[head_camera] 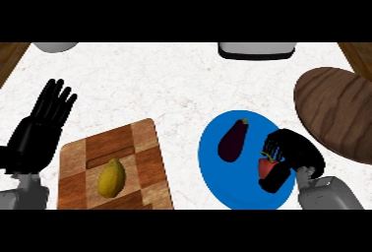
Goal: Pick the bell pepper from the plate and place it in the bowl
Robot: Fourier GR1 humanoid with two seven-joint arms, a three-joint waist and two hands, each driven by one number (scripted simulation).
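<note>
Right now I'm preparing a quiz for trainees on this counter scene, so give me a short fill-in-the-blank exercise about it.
1. The eggplant lies on the ____ plate.
2. The yellow fruit rests on the wooden ____.
3. The fingers of the ____ hand curl round the red bell pepper.
4. The left hand rests open at the view's ____ edge.

Missing words: blue; cutting board; right; left

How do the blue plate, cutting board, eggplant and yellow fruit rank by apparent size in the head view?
1. cutting board, cut off by the lower edge
2. blue plate, close behind
3. eggplant
4. yellow fruit, near the eggplant's size
</note>
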